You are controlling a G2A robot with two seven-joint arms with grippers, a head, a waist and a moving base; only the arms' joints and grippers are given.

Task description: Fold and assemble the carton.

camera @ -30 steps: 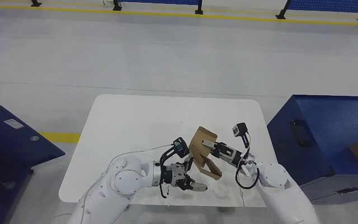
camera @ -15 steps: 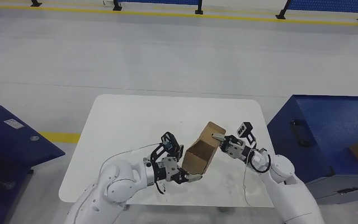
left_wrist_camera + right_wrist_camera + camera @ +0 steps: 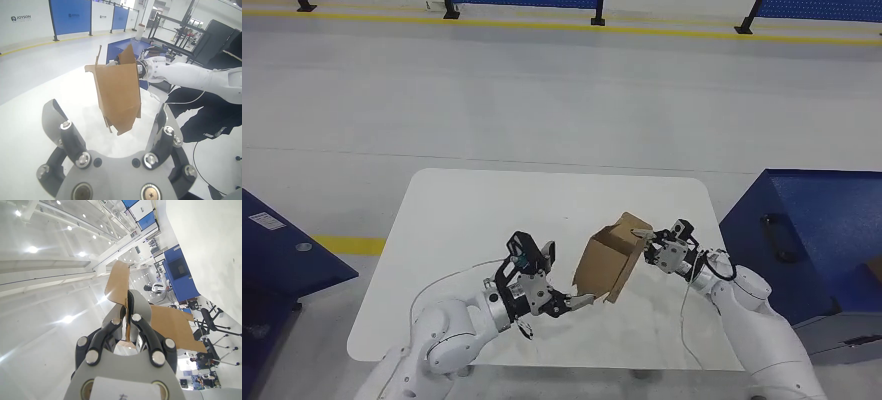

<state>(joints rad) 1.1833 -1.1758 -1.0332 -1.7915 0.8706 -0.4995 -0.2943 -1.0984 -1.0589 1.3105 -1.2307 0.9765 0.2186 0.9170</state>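
While the right end effector [image 3: 126, 307] is clenched on an upper flap of the brown carton [image 3: 608, 264], the carton hangs tilted, lifted off the white worktop [image 3: 482, 215]. It sits right of the worktop's middle, nearer the robot-side edge. Carton part-opened: side panels form a sleeve, lower flaps loose, pointing down at the surface. Left end effector [image 3: 580, 300] released, fingers spread wide, grasping nothing, low over the worktop just beside the carton's lower end; no contact seen from the left wrist. Blue cabinet [image 3: 812, 250] stands past the worktop's right edge.
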